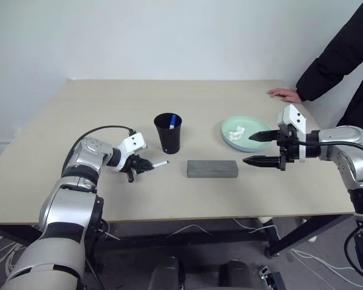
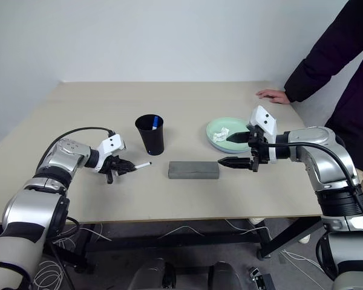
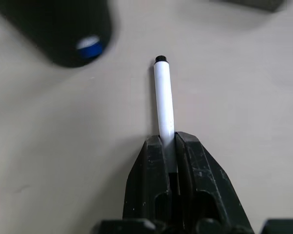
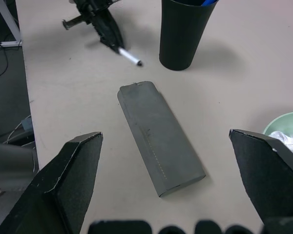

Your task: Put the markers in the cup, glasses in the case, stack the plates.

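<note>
My left gripper (image 1: pixel 144 164) is shut on a thin white marker (image 1: pixel 159 163) with a black tip, just above the table, left of the black cup (image 1: pixel 168 133). The wrist view has the marker (image 3: pixel 163 102) sticking out from between the fingers (image 3: pixel 149 168). A blue-capped marker (image 1: pixel 172 121) stands inside the cup. The grey case (image 1: pixel 212 168) lies closed in front of the cup. My right gripper (image 1: pixel 259 148) hangs open right of the case, beside the stacked plates (image 1: pixel 249 127), mint green over light blue. The glasses are out of view.
A crumpled white tissue (image 1: pixel 237 132) lies on the top plate. A person in a dark sleeve rests a hand (image 1: pixel 284 93) on the table's far right corner. The wooden table (image 1: pixel 109 109) has bare room at the left and back.
</note>
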